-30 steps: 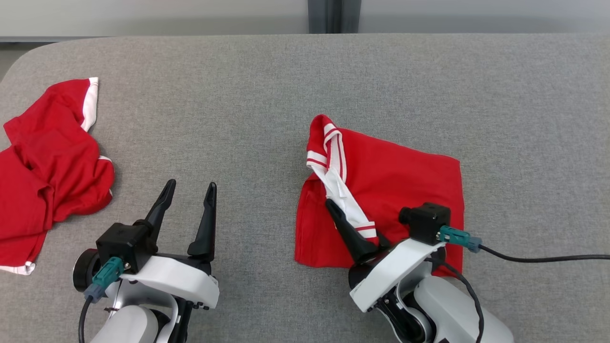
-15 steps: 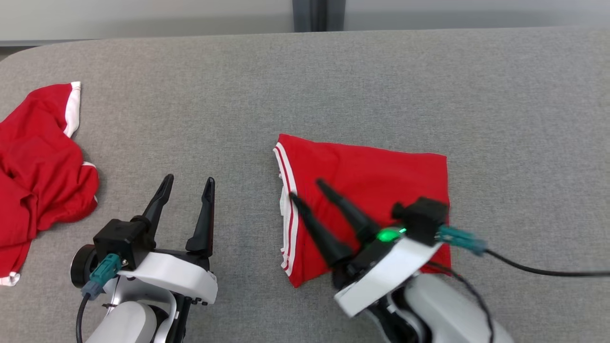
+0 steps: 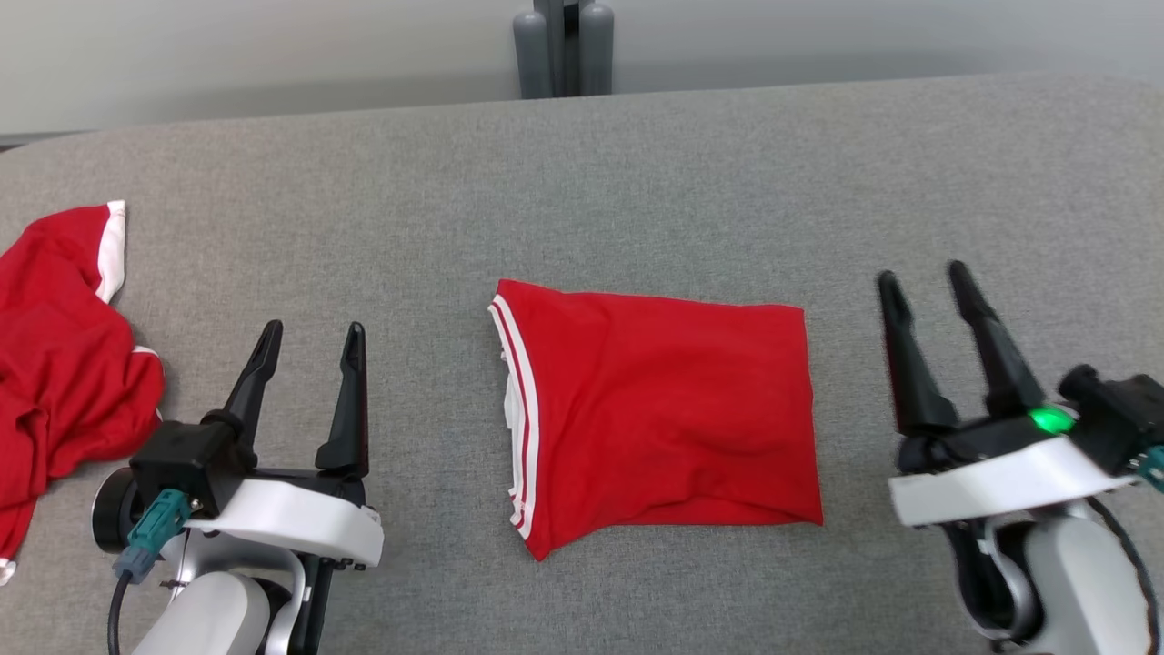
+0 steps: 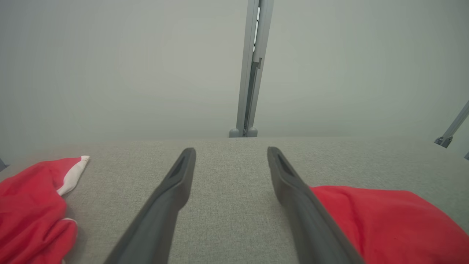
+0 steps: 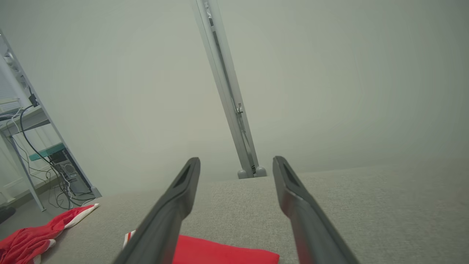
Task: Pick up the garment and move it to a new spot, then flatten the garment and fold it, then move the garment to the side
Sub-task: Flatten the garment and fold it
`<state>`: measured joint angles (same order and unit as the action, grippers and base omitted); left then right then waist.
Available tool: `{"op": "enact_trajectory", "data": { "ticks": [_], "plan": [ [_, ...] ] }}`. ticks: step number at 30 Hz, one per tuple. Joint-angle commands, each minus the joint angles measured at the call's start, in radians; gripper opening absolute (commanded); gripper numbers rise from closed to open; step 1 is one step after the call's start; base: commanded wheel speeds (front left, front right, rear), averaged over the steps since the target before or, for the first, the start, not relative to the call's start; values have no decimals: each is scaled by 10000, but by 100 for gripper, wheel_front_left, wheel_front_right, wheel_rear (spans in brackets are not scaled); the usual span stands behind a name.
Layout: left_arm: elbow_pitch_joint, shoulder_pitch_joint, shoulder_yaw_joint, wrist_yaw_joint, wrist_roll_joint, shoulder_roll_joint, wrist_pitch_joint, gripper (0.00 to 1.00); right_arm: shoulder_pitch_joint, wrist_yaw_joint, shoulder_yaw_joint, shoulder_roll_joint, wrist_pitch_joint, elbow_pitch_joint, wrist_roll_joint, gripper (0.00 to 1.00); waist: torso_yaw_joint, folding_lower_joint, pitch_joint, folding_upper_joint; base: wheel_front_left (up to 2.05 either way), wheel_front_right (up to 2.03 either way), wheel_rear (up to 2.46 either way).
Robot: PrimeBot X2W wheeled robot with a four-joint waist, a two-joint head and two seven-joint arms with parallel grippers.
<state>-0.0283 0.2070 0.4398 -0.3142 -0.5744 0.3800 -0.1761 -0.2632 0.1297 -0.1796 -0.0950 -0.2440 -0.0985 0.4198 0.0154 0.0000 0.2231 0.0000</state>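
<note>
Now the folded red garment lies flat at the middle of the grey table, a neat rectangle with its white-striped edge at 9 o'clock. Both grippers hover clear of it and hold nothing. The left gripper sits at about 8 o'clock from the garment with its fingers spread wide. The right gripper sits just off the 3 o'clock edge, also spread wide.

The fold looks finished, so the step in hand is probably shifting the garment to the side. To do that well, the right gripper should come in low at the 3 o'clock edge and pinch every layer, not only the top one. The left gripper could take the striped edge the same way. Carrying it low and level would probably keep the fold from opening. The bare table toward 3 o'clock looks the safer place to put it, since a second, crumpled red garment lies at 9 o'clock.

As for containers, only the table bears anything here, and it carries these two garments, well apart.
</note>
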Motion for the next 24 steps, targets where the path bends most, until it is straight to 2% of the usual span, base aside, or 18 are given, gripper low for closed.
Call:
{"op": "enact_trajectory", "data": {
  "ticks": [1,7,10,24],
  "plan": [
    [1,-122,-71,-76,-10,83,-74,100,302,19,318,-116,213,137,-281,100,-55,0,-127,0,0,0,0],
    [106,-449,-93,-209,-93,197,-2,100,1409,19,1352,-481,1082,486,-1264,100,-95,0,-521,0,0,0,0],
    [133,-635,-62,-222,-118,244,37,100,1974,19,1583,-385,1479,628,-1286,100,-94,0,-664,0,0,0,0],
    [329,-707,72,-338,-100,297,154,100,2480,19,1763,-263,1950,734,-1321,100,29,0,-802,0,0,0,0]
  ]
}}
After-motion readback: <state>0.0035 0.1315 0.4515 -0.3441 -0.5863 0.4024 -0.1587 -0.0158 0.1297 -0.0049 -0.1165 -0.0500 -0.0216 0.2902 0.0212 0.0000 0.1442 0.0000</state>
